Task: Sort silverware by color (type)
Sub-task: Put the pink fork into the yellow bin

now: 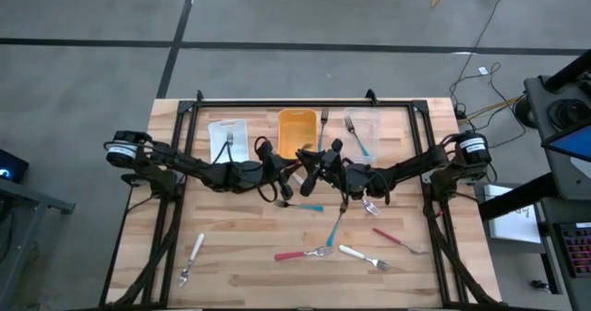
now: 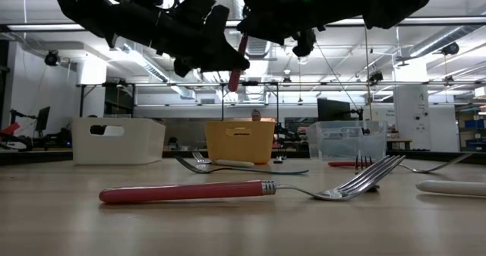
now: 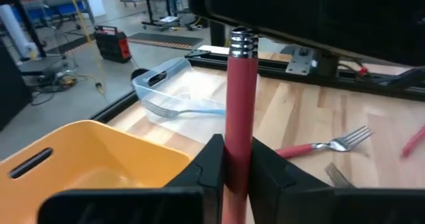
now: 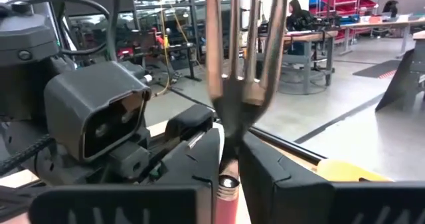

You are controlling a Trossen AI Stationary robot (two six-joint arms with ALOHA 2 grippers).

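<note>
We see both arms meeting mid-table, just in front of the orange bin [image 1: 297, 131]. Between them, lifted off the wood, is a red-handled fork [image 3: 240, 111]: the left gripper [image 3: 236, 161] pinches its handle, the right gripper [image 4: 229, 159] pinches its metal neck below the tines. Other silverware lies on the table: a pink fork [image 2: 228, 190] nearest the low camera, a white fork [image 1: 191, 258] front left, a teal fork [image 1: 334, 226] centre. One fork sits in the clear bin [image 3: 166, 94].

Both arms are reaching inward, meeting mid-table; the left tool [image 1: 294, 170] is clamped shut and the right tool [image 1: 317, 160] is just starting to open.
</note>
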